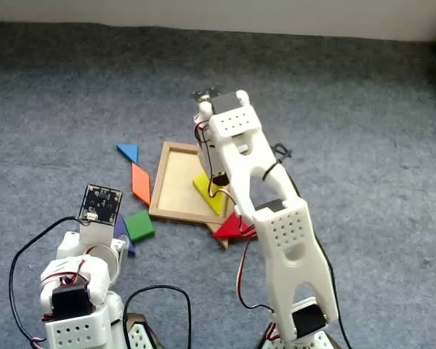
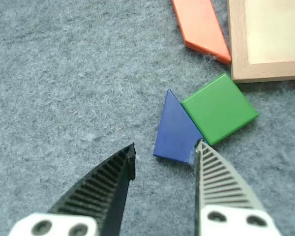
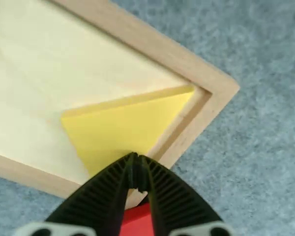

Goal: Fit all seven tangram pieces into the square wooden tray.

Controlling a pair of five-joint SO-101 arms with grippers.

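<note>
Seven pieces are showing from above. A yellow triangle (image 1: 209, 190) is already lying inside the wooden tray (image 1: 158, 190), which is sitting about mid-surface, well off every edge. A red triangle (image 1: 232, 227) and a wood-coloured piece are waiting just beside the tray's near corner. A light blue triangle (image 1: 128, 152), an orange parallelogram (image 1: 140, 183), a green square (image 1: 139, 226) and a dark blue triangle (image 1: 122, 233) are lying on the tray's side toward the surface's left edge.

From the left wrist, the left pincer (image 2: 165, 150) is standing wide. One tip is touching the dark blue triangle's corner, seemingly lining up to straddle that piece.

From the right wrist, the right pincer (image 3: 136, 169) is showing its tips pressed together, holding nothing. It is hovering over the yellow triangle's edge, probably nudging that piece snug into the tray's corner.
</note>
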